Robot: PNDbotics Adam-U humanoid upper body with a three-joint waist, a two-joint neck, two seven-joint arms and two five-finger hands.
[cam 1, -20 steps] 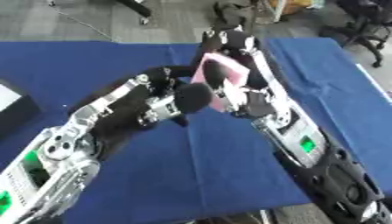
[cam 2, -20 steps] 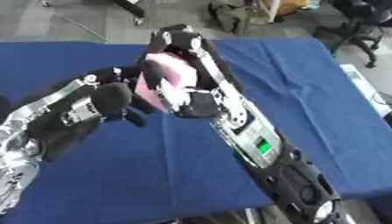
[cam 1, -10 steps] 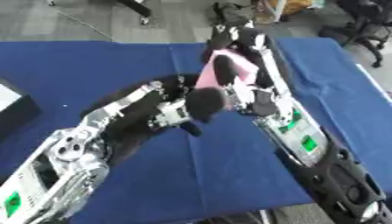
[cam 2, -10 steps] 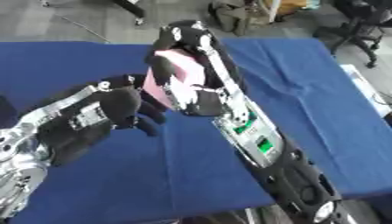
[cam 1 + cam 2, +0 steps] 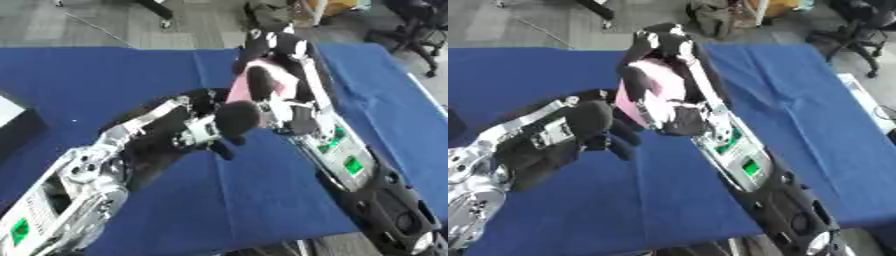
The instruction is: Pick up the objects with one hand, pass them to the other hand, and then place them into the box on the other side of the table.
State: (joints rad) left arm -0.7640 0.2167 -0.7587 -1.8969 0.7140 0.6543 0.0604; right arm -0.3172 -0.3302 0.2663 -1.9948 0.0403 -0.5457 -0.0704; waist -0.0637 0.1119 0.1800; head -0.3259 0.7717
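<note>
Nearest the camera, two black and silver robot arms are seen rising from the lower corners over a table covered with a blue cloth (image 5: 105,80). The left arm enters from the lower left, its silver forearm marked with a small green panel. The right arm enters from the lower right, and green panels are also seen along its forearm.

Further in, above the middle of the table, the two hands are brought close together. The left hand (image 5: 592,125) is shown with its dark fingers curled, reaching up toward the right hand; its fingertips lie right at the lower left edge of a pink object (image 5: 658,92). Whether that object is actually touched or gripped by the left hand cannot be told, as the contact is blurred and partly hidden.

The pink object is held up off the table in the right hand (image 5: 677,75). Black fingers are curled over its top and down its sides, and a thumb is wrapped round its lower part. Its exact shape cannot be made out.

At the far left edge of the table, part of a dark box (image 5: 16,125) with a pale top is seen. Beyond the table, a grey floor and black office chairs (image 5: 416,30) are visible.
</note>
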